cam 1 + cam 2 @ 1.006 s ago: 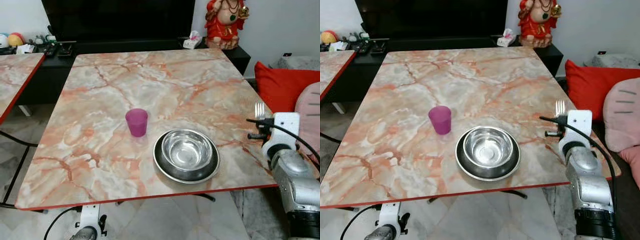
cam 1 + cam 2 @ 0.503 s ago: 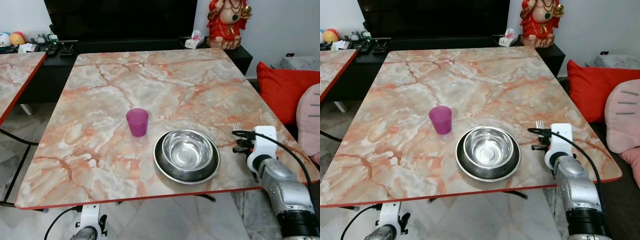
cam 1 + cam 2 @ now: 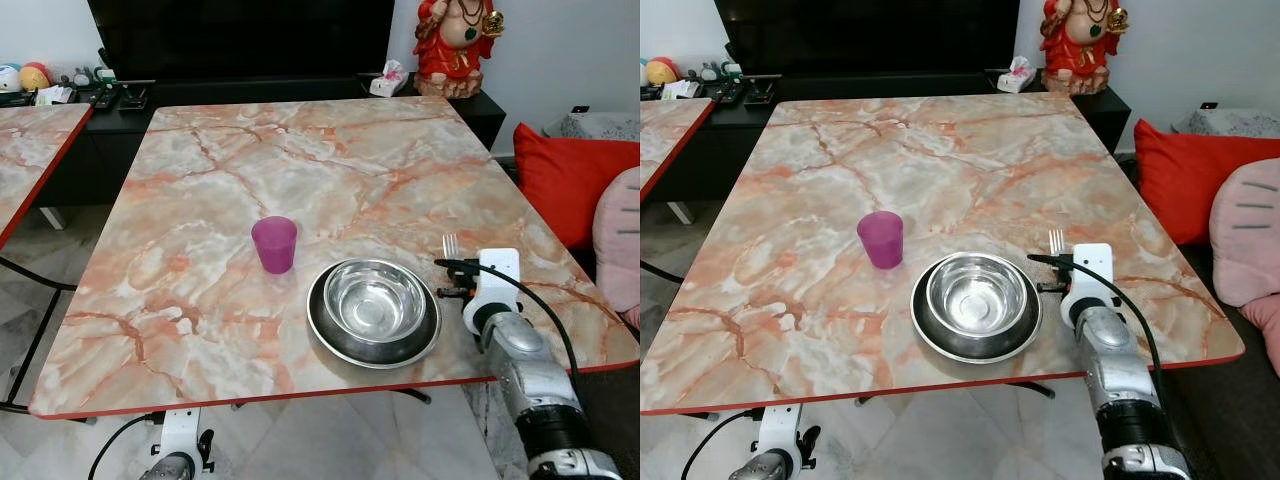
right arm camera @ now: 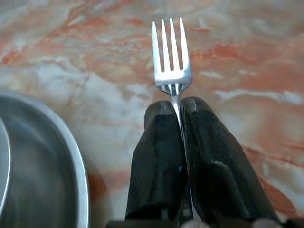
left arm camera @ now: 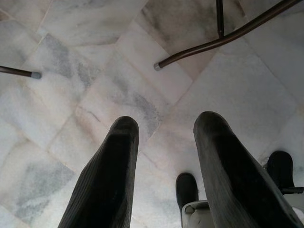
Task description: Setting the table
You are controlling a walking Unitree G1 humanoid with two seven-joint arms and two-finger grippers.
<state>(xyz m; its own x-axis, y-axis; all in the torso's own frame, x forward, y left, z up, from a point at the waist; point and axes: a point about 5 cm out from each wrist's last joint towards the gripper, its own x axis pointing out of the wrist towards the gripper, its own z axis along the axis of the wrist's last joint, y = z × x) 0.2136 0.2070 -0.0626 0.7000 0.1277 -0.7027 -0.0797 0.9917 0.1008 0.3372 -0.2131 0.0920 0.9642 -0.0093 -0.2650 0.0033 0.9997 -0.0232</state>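
Observation:
My right gripper [image 4: 176,110] is shut on a silver fork [image 4: 170,61], tines pointing away from me. It holds the fork [image 3: 450,246] low over the marble table [image 3: 300,160], just right of the steel bowl [image 3: 374,298] that sits in a steel plate [image 3: 322,330]. A purple cup [image 3: 274,244] stands upright to the left of the bowl. The plate's rim [image 4: 71,156] lies close beside the fork in the right wrist view. My left gripper [image 5: 164,128] hangs open over the tiled floor below the table.
A second marble table [image 3: 30,140] stands at the far left. Red cushions [image 3: 570,180] and a pink one lie to the right. A dark TV cabinet [image 3: 250,90] with a red statue [image 3: 455,40] runs behind. Metal table legs [image 5: 228,33] cross the floor.
My right arm has moved left and lowered, carrying the fork from the table's right edge to just beside the plate. The cup and bowl have stayed put.

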